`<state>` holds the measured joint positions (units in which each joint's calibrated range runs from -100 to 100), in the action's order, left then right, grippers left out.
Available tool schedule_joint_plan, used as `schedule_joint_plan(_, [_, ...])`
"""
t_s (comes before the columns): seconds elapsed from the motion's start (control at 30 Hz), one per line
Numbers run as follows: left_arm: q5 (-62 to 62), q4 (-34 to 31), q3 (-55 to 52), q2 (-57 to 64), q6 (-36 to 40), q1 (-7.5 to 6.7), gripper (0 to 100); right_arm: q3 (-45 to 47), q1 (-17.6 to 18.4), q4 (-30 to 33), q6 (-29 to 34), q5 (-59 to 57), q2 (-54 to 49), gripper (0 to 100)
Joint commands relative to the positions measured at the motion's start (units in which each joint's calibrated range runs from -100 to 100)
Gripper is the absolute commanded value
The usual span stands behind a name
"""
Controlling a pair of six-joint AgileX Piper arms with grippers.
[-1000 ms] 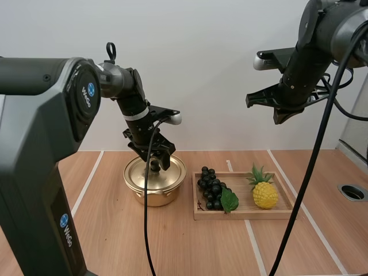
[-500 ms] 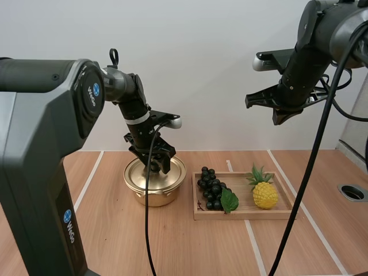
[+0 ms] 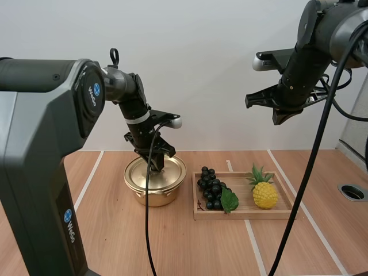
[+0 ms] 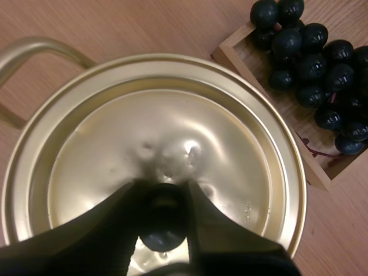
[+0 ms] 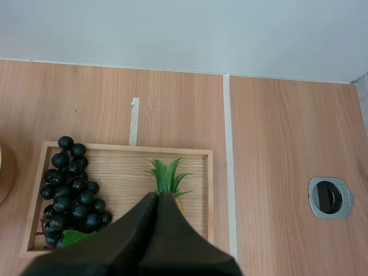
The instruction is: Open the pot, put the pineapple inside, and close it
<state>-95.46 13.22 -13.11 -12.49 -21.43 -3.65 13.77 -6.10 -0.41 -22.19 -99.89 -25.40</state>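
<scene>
The golden pot [image 3: 154, 187] stands closed, its round lid [image 4: 172, 132] seated flat within the rim. The lid's black knob [image 4: 163, 230] is pinched between the left gripper's [image 4: 161, 190] fingertips. The yellow pineapple [image 3: 265, 194] stands upright, green crown up, well below the right gripper [image 5: 158, 196].

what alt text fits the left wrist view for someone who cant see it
The left gripper pinches the black knob of the gold lid, which sits on the pot. Beside the pot, a bunch of black grapes lies in a wooden tray.
</scene>
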Motion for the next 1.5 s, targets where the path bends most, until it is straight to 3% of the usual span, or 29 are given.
schedule_joint_plan(0.0, [-3.1, 0.4, 1.7, 0.0, 0.0, -0.18, 0, 0.0, -0.2, 0.0, -0.2, -0.1, -0.5, 0])
schedule_joint_plan(0.23, [-2.1, 1.7, 7.5, 8.0, 0.0, -0.18, 0, 1.7, -0.2, 0.7, 1.3, 0.4, 0.3, 0])
schedule_joint_plan(0.5, [9.2, 2.8, 9.9, 22.3, -0.1, -0.18, 0, 13.6, -0.2, 6.5, 1.3, 17.5, 3.0, 0])
schedule_joint_plan(0.7, [10.5, 2.8, 9.9, 28.8, -1.0, -0.18, 0, 15.8, -0.2, 3.3, 1.3, 22.6, 3.4, 0])
schedule_joint_plan(1.03, [6.1, 2.5, 9.9, 31.1, -1.0, -0.18, 0, 16.7, -0.2, 1.5, 1.3, 23.8, 3.4, 0])
schedule_joint_plan(1.33, [4.0, 2.5, 9.9, 31.1, -1.0, -0.18, 0, 23.0, -0.2, 6.0, 1.3, 26.7, 6.7, 1])
schedule_joint_plan(1.4, [4.0, 2.5, 9.9, 31.1, -1.0, -0.18, 0, 23.2, -0.2, 6.0, 1.1, 26.7, 7.6, 27])
schedule_joint_plan(1.47, [3.5, 2.5, 9.9, 31.1, -1.0, -0.18, 0, 23.2, -0.2, 5.9, 0.9, 26.9, 8.1, 66])
